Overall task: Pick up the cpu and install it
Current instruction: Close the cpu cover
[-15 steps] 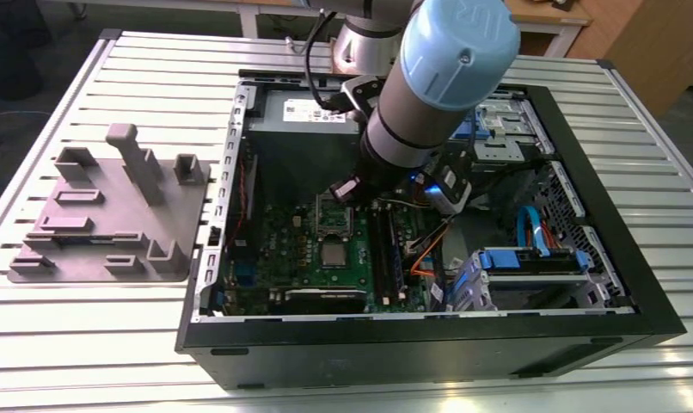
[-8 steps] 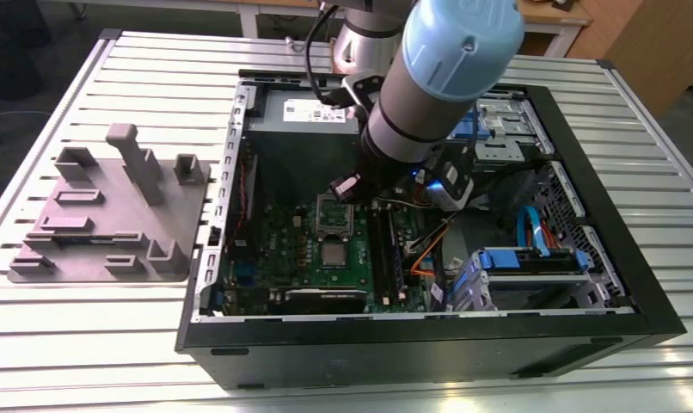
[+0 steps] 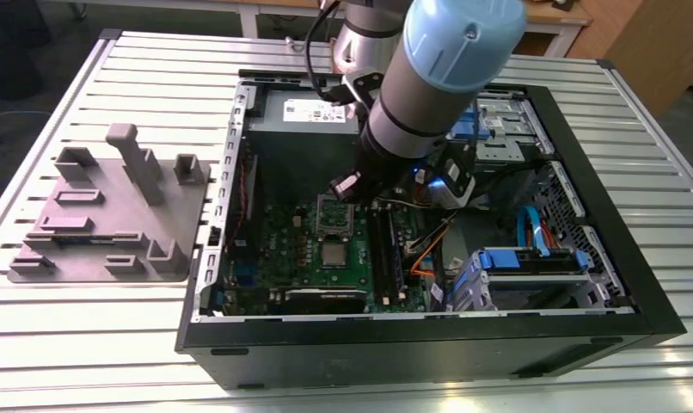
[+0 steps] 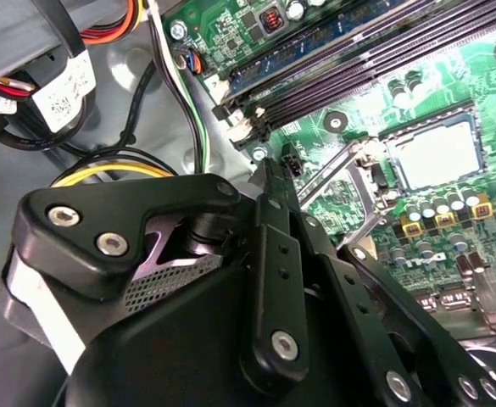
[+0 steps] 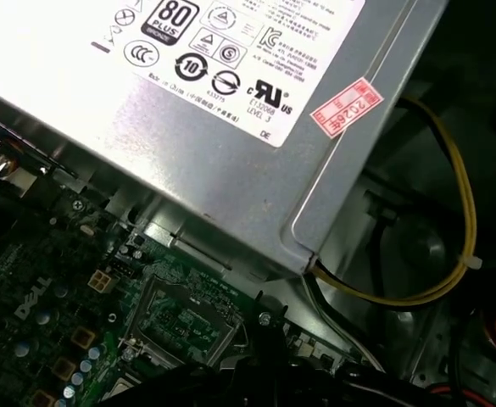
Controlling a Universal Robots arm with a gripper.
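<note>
The cpu (image 3: 333, 255) is a small silvery-grey square lying flat on the green motherboard (image 3: 284, 245) inside the open computer case. In the second wrist view the cpu (image 4: 434, 153) shows as a pale square within a thin frame, beside the memory slots (image 4: 358, 59). The silver socket frame (image 3: 333, 215) stands between the cpu and the grey power supply (image 3: 301, 129); green board shows through the socket frame (image 5: 184, 318). My gripper (image 3: 352, 188) hangs just above that frame, apart from the cpu. Its black body fills the near part of the second wrist view, tip (image 4: 273, 170) toward the board. Nothing shows in it.
The black case wall (image 3: 415, 340) rings the work area. Yellow and black cables (image 5: 459, 237) run beside the power supply (image 5: 231, 170). Blue drive bays (image 3: 530, 267) and an orange cable (image 3: 421, 258) sit at the exterior view's right. A grey fixture tray (image 3: 106, 215) lies outside the case.
</note>
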